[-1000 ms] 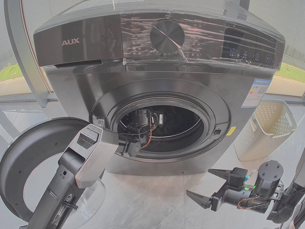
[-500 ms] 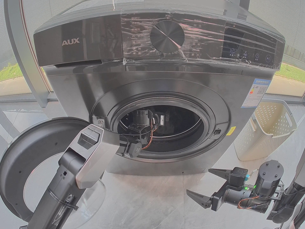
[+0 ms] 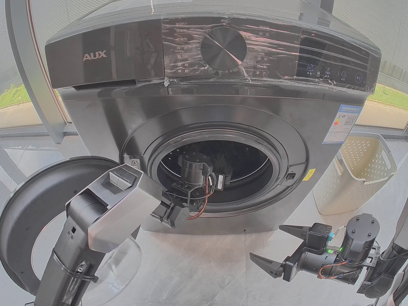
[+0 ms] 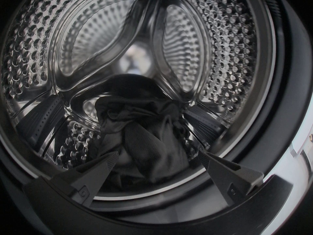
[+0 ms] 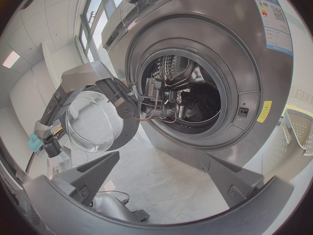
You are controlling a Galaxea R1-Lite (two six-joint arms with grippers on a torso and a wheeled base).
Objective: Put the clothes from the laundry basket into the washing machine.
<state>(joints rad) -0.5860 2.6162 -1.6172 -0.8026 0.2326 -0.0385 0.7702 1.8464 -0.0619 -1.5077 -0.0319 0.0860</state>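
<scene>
Your left gripper (image 4: 158, 153) sits in the mouth of the washer (image 3: 127, 115), fingers spread wide and gripping nothing, with the wrist crossing the door seal on the left side of the opening. Ahead of it, a heap of dark clothes (image 4: 143, 141) lies on the bottom of the drum (image 4: 228, 49), bunched between two of the drum's ribbed paddles. From the left wrist view you cannot tell whether the fingertips touch the cloth or stop just short of it.

Your right gripper (image 3: 265, 242) hangs low over the grey floor (image 3: 204, 268) in front of the washer and to its right, well apart from the opening. Its fingers are also spread wide, with nothing between them, and they point toward the left.

The round door (image 3: 38, 200) stands swung fully open on the washer's left, beside your left arm. The cream, perforated basket (image 3: 361, 171) stands upright on the floor just beside the washer's right side, its open top turned toward you, near the right arm but not touching it.
</scene>
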